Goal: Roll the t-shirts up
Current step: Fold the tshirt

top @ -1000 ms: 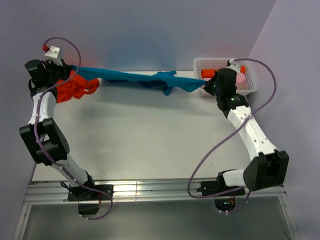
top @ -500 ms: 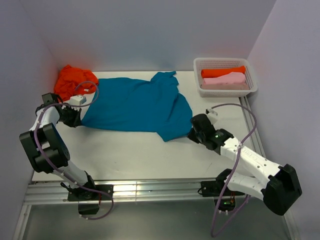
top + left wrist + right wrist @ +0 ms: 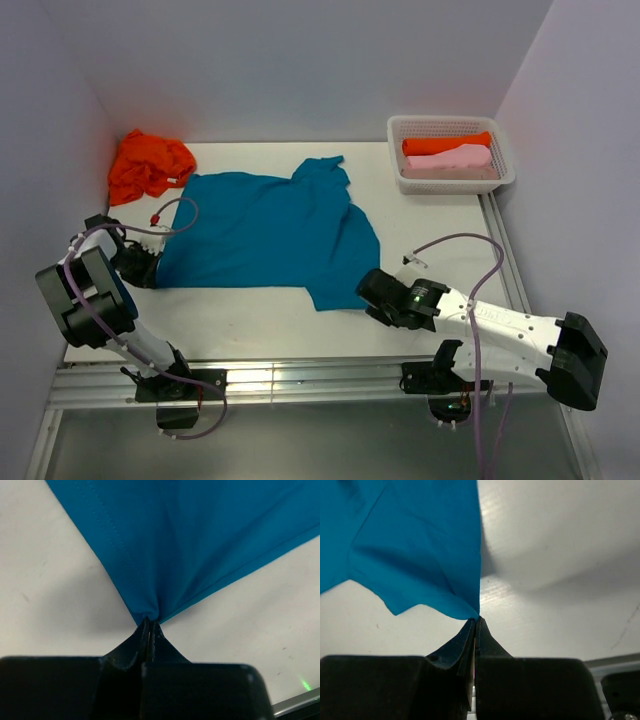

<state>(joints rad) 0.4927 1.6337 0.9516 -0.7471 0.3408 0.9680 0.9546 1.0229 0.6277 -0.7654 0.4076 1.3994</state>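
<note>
Left claw (image 3: 149, 622), low at about 8 o'clock on the bench (image 3: 250, 325), was pinched fully together on a corner of the teal t-shirt (image 3: 265, 230), and the cloth fanned out of its tips in tight creases. Behind it, at 10 o'clock against the far corner, a bright orange t-shirt (image 3: 150, 165) lay in a crumpled heap, apart from the teal one or only just beside it. The teal t-shirt itself was spread nearly flat across the middle of the bench, one sleeve pointing toward 12 o'clock and the near edge running almost straight between the two claws. At about 5 o'clock the right claw (image 3: 476, 620) lay low on the bench, likewise closed tight, with only the very tip of the opposite near corner caught between its jaws; that hold looked thin. At 1 o'clock stood the white basket (image 3: 505, 172), holding an orange roll (image 3: 445, 143) and a pink roll (image 3: 455, 160) side by side. Judged from how it draped and puckered, the teal t-shirt was light, limp and thin, likely to slide easily on the smooth bench and to wrinkle or fold over on itself if dragged unevenly. It would be best taken by corners or hem with both claws at once, gripping a little deeper than the edge, so that it keeps even tension for rolling.
</note>
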